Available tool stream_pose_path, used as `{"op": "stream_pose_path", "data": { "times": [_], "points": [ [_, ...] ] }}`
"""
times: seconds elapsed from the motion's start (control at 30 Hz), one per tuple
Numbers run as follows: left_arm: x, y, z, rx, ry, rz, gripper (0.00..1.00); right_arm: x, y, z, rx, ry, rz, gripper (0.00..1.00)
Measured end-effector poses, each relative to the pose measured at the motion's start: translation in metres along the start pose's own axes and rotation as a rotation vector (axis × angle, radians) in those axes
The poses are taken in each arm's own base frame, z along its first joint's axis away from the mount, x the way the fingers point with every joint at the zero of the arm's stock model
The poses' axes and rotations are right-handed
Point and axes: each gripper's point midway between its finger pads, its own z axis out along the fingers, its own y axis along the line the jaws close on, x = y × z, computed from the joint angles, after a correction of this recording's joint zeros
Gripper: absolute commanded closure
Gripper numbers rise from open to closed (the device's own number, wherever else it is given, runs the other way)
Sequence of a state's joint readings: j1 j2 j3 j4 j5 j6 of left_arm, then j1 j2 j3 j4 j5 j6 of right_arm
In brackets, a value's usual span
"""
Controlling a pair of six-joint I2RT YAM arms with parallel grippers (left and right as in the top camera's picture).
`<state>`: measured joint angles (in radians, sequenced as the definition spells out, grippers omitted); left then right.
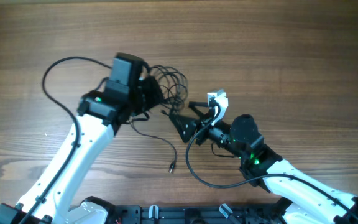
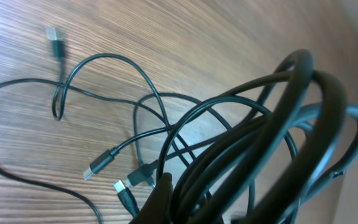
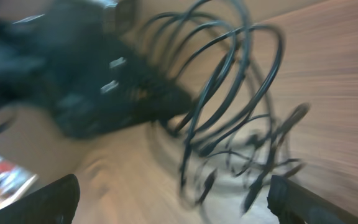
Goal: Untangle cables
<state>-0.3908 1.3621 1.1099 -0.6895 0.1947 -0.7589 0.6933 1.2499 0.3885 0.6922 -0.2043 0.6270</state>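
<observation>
Now the left gripper (image 1: pixel 146 93) holds the cables (image 1: pixel 169 81) in loops. The right gripper (image 1: pixel 182 115), fingers wide, sits just beside, the loops toward the desk's far edge.

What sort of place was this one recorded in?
Probably a robotics lab or test bench, though only the tabletop shows. A wood-grain table carries the left arm and right arm, both white and black, with thin black cables tangled between them.
</observation>
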Motion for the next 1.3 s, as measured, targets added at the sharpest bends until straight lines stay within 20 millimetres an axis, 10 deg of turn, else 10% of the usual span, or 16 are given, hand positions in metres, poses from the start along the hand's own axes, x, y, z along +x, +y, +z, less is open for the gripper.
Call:
{"op": "stream_pose_path", "data": {
  "times": [0.23, 0.37, 0.47, 0.63, 0.73, 0.8, 1.07, 1.3],
  "points": [
    [0.041, -0.021, -0.01, 0.057, 0.083, 0.269, 0.93, 0.013, -0.106, -0.028, 0.55, -0.009, 0.07, 0.12],
    [0.014, -0.015, -0.069, 0.112, -0.075, 0.294, 0.72, 0.007, -0.162, -0.063, 0.789, -0.051, 0.143, 0.12],
    [0.002, -0.012, -0.097, 0.13, -0.166, 0.31, 0.54, 0.004, -0.167, -0.066, 0.802, -0.063, 0.154, 0.09],
    [-0.009, -0.023, -0.061, 0.142, -0.131, 0.318, 0.4, 0.002, -0.155, -0.065, 0.746, -0.03, 0.127, 0.03],
    [-0.003, -0.034, -0.013, 0.164, -0.032, 0.332, 0.0, -0.012, -0.122, -0.063, 0.603, -0.013, 0.056, 0.1],
    [-0.003, -0.024, 0.002, 0.134, 0.008, 0.308, 0.0, -0.012, -0.093, -0.056, 0.446, 0.036, -0.003, 0.17],
    [-0.081, 0.054, -0.048, 0.047, -0.185, -0.071, 0.0, 0.04, -0.034, -0.01, 0.076, 0.363, -0.054, 0.38],
    [-0.018, 0.097, -0.051, -0.118, 0.061, -0.243, 0.1, 0.109, -0.003, 0.043, -0.091, 0.609, -0.183, 0.6]
  ]
}}
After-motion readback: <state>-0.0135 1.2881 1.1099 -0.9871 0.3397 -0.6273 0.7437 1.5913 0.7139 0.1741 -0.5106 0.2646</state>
